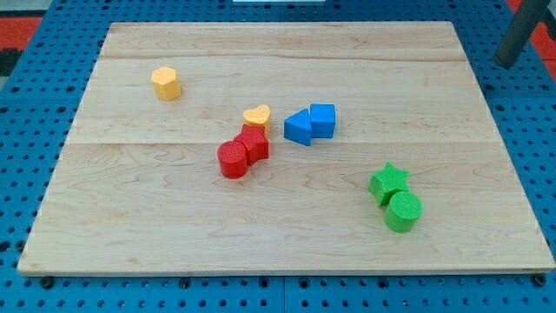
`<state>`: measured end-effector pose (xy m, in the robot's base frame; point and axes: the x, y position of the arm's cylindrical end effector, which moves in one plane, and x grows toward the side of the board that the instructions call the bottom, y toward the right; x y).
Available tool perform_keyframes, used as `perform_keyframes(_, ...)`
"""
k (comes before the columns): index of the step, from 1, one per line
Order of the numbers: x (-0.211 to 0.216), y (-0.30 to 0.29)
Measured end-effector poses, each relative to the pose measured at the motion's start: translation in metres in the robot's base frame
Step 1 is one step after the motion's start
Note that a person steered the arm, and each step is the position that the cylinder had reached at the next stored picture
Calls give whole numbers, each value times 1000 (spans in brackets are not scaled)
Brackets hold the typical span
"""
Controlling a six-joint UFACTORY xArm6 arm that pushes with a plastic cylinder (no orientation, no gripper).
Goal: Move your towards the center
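Observation:
My tip (505,62) is at the view's top right, just off the wooden board's (373,61) right edge, far from every block. A yellow hexagonal block (166,83) sits alone at the upper left. Near the middle, a yellow heart block (257,116) touches a red star-like block (255,143), which touches a red cylinder (233,161). Just right of them, a blue wedge-shaped block (298,128) touches a blue cube (322,120). At the lower right, a green star block (388,183) touches a green cylinder (403,211).
The board lies on a blue pegboard table (539,174) that surrounds it on all sides. A red surface (35,22) shows at the view's top left corner.

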<state>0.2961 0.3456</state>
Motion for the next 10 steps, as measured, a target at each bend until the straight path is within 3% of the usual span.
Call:
perform_keyframes(1,30,-3)
perform_keyframes(2,72,-41)
perform_keyframes(4,83,-161)
perform_keyframes(5,120,-197)
perform_keyframes(8,125,-196)
perform_keyframes(10,158,-247)
